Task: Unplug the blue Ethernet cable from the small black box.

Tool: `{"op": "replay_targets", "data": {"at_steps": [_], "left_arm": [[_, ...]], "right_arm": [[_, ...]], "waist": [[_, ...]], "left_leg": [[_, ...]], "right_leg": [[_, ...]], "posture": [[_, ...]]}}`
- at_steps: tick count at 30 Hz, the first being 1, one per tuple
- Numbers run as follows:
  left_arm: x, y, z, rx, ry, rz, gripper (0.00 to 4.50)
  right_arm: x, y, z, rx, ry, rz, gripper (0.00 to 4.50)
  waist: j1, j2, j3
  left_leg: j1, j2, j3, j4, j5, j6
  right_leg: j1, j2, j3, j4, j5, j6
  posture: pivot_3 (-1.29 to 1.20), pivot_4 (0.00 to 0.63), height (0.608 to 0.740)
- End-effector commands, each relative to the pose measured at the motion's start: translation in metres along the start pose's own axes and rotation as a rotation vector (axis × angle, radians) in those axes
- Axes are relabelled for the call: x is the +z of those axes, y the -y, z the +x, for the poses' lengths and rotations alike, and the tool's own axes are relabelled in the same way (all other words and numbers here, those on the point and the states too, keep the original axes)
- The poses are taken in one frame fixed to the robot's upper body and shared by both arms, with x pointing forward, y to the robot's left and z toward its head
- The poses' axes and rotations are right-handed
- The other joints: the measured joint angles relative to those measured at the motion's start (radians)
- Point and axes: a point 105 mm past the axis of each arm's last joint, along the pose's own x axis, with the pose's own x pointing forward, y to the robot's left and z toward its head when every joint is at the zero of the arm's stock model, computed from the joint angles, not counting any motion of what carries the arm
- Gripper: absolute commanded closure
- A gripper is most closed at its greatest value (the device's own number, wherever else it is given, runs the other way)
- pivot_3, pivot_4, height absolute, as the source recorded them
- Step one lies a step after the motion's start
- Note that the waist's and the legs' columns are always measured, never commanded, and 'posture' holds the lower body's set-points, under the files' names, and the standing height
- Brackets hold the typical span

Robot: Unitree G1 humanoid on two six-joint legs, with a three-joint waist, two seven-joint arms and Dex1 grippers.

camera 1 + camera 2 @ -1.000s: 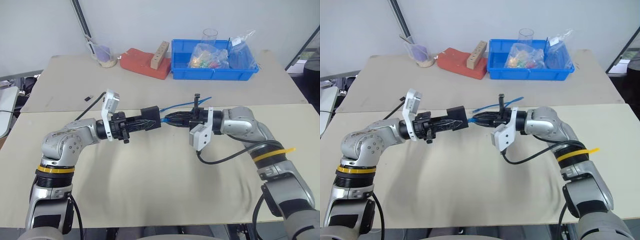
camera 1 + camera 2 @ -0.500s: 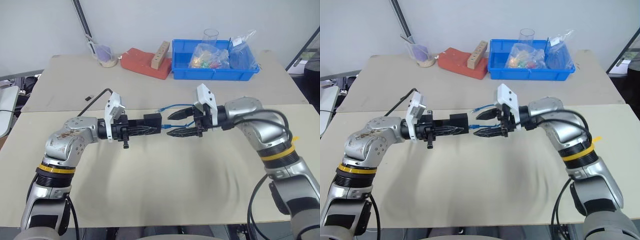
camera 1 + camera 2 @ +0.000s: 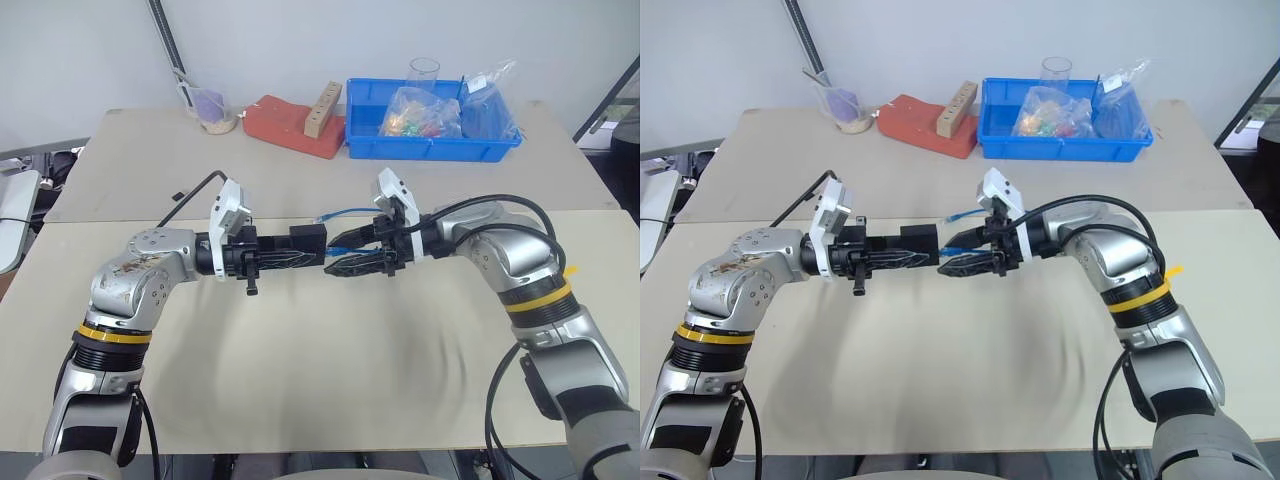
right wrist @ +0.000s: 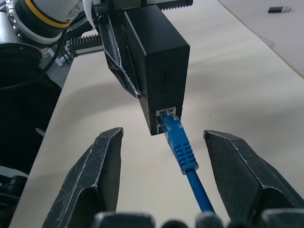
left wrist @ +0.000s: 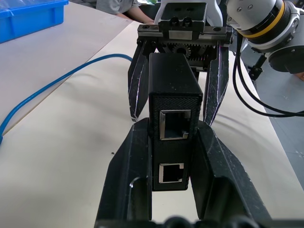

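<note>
A second ago the right gripper (image 3: 345, 258) was pinched down on the blue cable (image 4: 183, 148) close to the box, with its white wrist block hanging underneath. Since then the wrist has rolled over so that block sits on top, and the fingers have spread; they now stand wide apart on either side of the plug, touching neither it nor the cord. The left gripper (image 3: 300, 252) has hardly shifted.

The plug is still seated in the port of the small black box (image 3: 308, 238), and the cord runs back past the right wrist in a curve to lie on the table (image 3: 320, 380). The box is held up above the table, clamped between the left gripper's closed fingers.

Farther back on the second table sit a blue bin (image 3: 430, 140) with plastic bags, a red block (image 3: 290, 125) with a wooden strip on it, and a clear cup (image 3: 210, 110). A tiny black piece (image 3: 178, 196) lies near the seam between the tables. Nothing sits between the two grippers except the box and plug.

Both arms reach inward, roughly level, fingertips facing each other over the middle of the near table.
</note>
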Motion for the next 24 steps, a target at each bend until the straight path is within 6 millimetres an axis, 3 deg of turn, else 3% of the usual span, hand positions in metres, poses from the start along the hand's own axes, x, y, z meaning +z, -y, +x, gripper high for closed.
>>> {"op": "replay_targets", "data": {"at_steps": [1,2,5,11,12,20,24], "left_arm": [[0.0123,0.0067,0.0017,-0.032,0.012,0.061,3.95],[0.0123,0.0069,0.0022,-0.034,0.013,0.062,3.95],[0.0113,0.0068,0.0035,-0.040,0.006,0.068,3.95],[0.0123,0.0066,0.0048,-0.043,0.008,0.068,3.95],[0.0129,0.0064,0.0051,-0.044,0.010,0.067,3.95],[0.0137,0.0084,0.0056,-0.058,0.010,0.068,3.95],[0.0139,0.0094,0.0055,-0.067,0.008,0.070,3.95]], "right_arm": [[0.0201,-0.0021,-0.0064,0.006,0.029,-0.054,1.48],[0.0219,-0.0027,-0.0060,0.010,0.031,-0.053,1.48],[0.0258,-0.0040,-0.0051,0.018,0.030,-0.056,2.25],[0.0271,-0.0078,-0.0060,0.035,0.014,-0.064,4.32],[0.0264,-0.0088,-0.0058,0.040,0.009,-0.066,4.44],[0.0225,-0.0077,-0.0098,0.041,-0.012,-0.077,4.44],[0.0234,-0.0038,-0.0131,0.028,-0.019,-0.093,3.21]], "waist": [[0.000,0.000,0.000],[0.000,0.000,0.000],[-0.001,0.000,0.000],[0.000,0.000,0.000],[0.000,0.000,0.000],[0.000,0.000,0.000],[0.000,0.000,0.000]], "left_leg": [[0.000,0.000,0.000,0.000,0.000,0.000],[0.000,0.000,0.000,0.000,0.000,0.000],[0.000,0.000,0.000,0.000,0.000,0.000],[0.000,0.000,0.000,0.000,0.000,0.000],[0.000,0.000,0.000,0.000,0.000,0.000],[0.000,0.000,0.000,0.000,0.000,0.000],[0.000,0.000,0.000,0.000,0.000,0.000]], "right_leg": [[0.000,0.000,0.000,0.000,0.000,0.000],[0.000,0.000,0.000,0.000,0.000,0.000],[0.000,0.000,0.000,0.000,0.000,0.000],[0.000,0.000,0.000,0.000,0.000,0.000],[0.000,0.000,0.000,0.000,0.000,0.000],[0.000,0.000,0.000,0.000,0.000,0.000],[-0.001,0.000,0.000,0.000,0.000,0.000]], "posture": [[0.00,0.150,0.740],[0.00,0.150,0.740],[0.00,0.150,0.740],[0.00,0.150,0.740],[0.00,0.150,0.740],[0.00,0.150,0.740],[0.00,0.150,0.740]]}}
